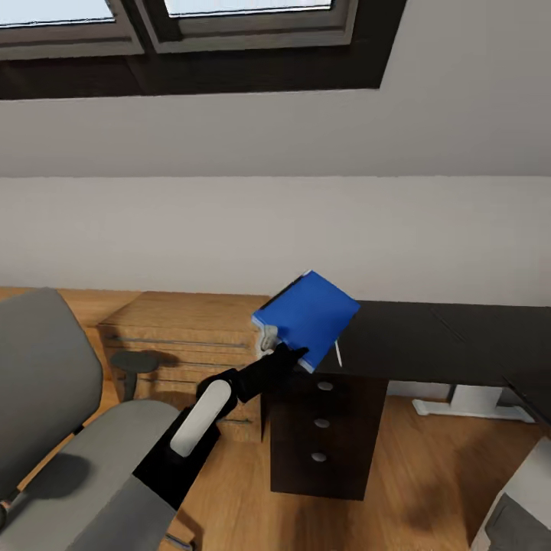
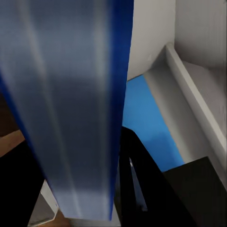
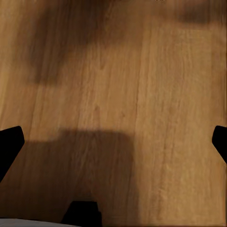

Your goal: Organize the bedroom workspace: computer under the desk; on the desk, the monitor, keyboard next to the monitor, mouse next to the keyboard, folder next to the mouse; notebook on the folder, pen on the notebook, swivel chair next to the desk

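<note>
While tilted above desk (image 1: 428, 337), bright blue folder (image 1: 310, 314)

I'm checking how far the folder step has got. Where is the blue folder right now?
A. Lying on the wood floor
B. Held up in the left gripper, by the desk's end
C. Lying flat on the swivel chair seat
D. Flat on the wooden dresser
B: the folder is tilted in the air, clamped by the left gripper, at the end of the desk.

The left gripper (image 1: 277, 346) grips the blue folder (image 1: 309, 311), tilted in the air above the near end of the black desk (image 1: 428, 337). The grey swivel chair (image 1: 53, 428) stands at the left, well apart from the desk.
</note>
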Robot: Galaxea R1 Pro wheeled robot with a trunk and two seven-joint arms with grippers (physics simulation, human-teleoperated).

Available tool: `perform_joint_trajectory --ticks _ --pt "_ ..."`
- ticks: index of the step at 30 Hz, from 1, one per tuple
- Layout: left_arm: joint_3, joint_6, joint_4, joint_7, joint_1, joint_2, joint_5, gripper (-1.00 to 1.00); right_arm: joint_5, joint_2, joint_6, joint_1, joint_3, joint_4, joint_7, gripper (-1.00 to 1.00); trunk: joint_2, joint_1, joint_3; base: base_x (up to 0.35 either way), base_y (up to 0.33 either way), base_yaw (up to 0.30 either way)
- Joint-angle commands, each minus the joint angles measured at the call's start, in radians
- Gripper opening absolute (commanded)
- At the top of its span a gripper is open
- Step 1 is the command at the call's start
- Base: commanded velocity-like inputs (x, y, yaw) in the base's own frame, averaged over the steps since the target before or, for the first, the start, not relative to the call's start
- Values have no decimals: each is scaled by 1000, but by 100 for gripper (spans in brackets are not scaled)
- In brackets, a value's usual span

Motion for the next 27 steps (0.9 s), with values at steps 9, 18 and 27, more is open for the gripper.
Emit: perform_joint_trajectory --ticks 9,18,27 --pt "-2 200 281 -149 -142 -23 6 -100 -10 -15 -8 0 6 0 8 100 63 -35 27 0 0 -297" --pt "-3 250 366 -221 -153 -24 3 -100 -10 -17 -8 0 4 0 8 100 126 -69 56 0 0 -298" --pt "-4 252 409 -254 -153 -25 -1 -100 -10 -17 -8 0 4 0 8 100 189 -104 84 0 0 -298"
